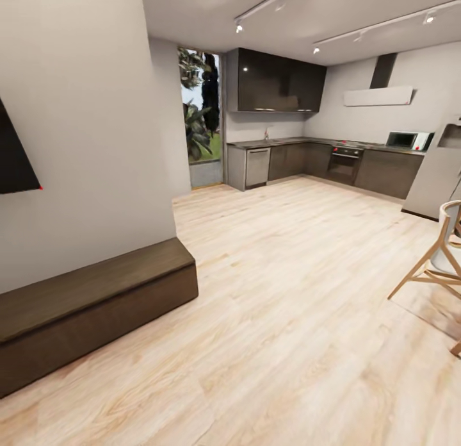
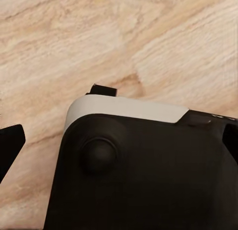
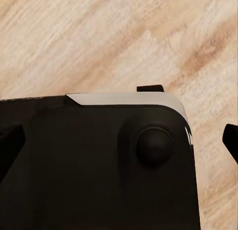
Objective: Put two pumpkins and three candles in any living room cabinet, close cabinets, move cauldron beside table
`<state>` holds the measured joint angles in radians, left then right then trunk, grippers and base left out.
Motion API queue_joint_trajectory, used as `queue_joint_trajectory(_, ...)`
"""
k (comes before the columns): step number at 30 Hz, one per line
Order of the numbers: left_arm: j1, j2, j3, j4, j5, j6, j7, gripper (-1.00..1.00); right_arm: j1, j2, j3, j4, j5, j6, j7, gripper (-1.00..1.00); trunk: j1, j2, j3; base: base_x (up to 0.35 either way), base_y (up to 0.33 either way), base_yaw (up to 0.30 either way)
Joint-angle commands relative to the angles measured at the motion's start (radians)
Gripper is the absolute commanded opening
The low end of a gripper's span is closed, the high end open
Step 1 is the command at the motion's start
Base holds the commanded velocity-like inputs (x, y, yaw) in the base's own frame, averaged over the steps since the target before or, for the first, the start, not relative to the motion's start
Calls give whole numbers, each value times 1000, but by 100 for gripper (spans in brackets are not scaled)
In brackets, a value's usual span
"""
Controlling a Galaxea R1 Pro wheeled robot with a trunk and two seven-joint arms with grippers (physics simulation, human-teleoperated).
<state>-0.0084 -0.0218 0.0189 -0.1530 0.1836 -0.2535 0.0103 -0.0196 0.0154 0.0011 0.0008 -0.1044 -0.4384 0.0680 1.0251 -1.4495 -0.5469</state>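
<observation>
From the head view, the long low dark brown cabinet (image 1: 96, 305) sits against the pale wall at the left, its flat fronts flush and closed. Above it, at the picture's left edge, hangs part of a black TV (image 1: 14, 154). Light wooden floor (image 1: 282, 318) runs back to a kitchen with dark units, a worktop (image 1: 282, 141) with a sink, an oven (image 1: 344, 164) and a microwave (image 1: 403, 139). A tall window (image 1: 202, 113) shows green plants outside. At the right edge stands a pale wooden chair (image 1: 435, 266).

In the left wrist view, two dark fingertips (image 2: 10, 143) of the left hand (image 2: 54, 118) show, well apart, so the hand looks open and holds nothing. Below it lies a black and white part of the robot's body (image 2: 144, 165) over the wooden floor.

In the right wrist view, the right hand (image 3: 191, 113) also shows dark fingertips (image 3: 150, 87) spread apart and empty, above the same kind of black and white body (image 3: 94, 165) and floor.
</observation>
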Motion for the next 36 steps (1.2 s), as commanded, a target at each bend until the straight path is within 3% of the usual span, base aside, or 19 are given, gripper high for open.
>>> queue_joint_trajectory(1, -1, -1, 1, 1, 2, -5, 1, 100, 0, 0, 0, 1, -11, -3, 7, 100, 0, 0, -1, 2, -1, 275)
queue_joint_trajectory(10, -1, -1, 2, 1, 5, -27, 2, 100, 0, 0, 0, 1, -11, -3, 7, 100, 0, 0, -4, 60, 0, 275)
queue_joint_trajectory(28, -1, 0, 2, 17, 3, -28, 1, 100, 0, 0, 0, 1, -11, -3, 7, 100, 0, 0, -10, 261, -112, 275)
queue_joint_trajectory(36, 2, 27, -6, 72, -1, -22, 0, 100, 0, 0, 0, 1, -11, -3, 7, 100, 0, 0, -13, 23, -13, 276)
